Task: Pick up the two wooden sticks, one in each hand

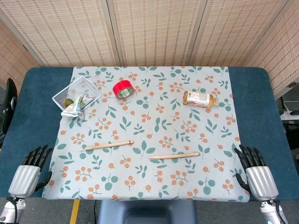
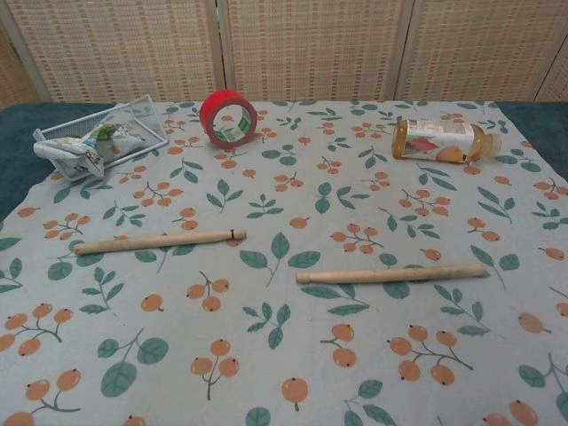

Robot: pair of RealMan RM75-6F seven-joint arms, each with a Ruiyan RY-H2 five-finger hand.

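Two slim, pale wooden sticks, the left one (image 1: 109,145) and the right one (image 1: 174,155), lie untouched on the floral-clothed tabletop (image 1: 154,116). They look light, stiff and prone to rolling, so mid-shaft pinches seem best. The left robot hand (image 1: 32,170) and right robot hand (image 1: 256,172) rest released, fingers spread.

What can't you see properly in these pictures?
- Both hands: missing from the chest view, outside its frame. The head view shows the left hand and right hand, arms cut off by the bottom edge.
- Wire basket: the crumpled packet hides some of its contents.
- Bottle: label print too small to read.
- Red tape roll: its back side is hidden.
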